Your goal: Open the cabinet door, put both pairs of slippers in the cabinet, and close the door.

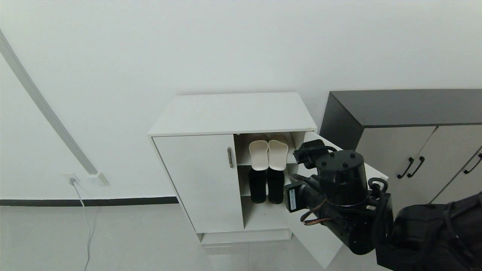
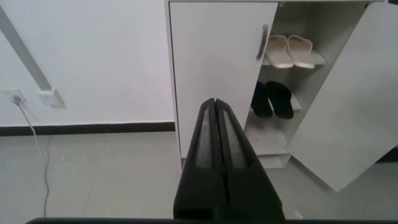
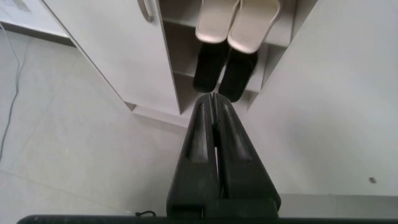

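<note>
Cream slippers (image 1: 259,154) and black slippers (image 1: 257,185) sit shelved in the cabinet (image 1: 233,113), so its open right door (image 1: 320,241), a light stiff panel, should swing shut if pushed near its free edge by the right gripper (image 3: 214,98), fingers pressed together

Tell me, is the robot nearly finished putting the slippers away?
Nearly. The cabinet door is open, and both pairs are inside, with the cream slippers sitting above the black slippers. The right gripper, jaws shut and holding nothing, is beside the open door. Only closing the door is left.
</note>
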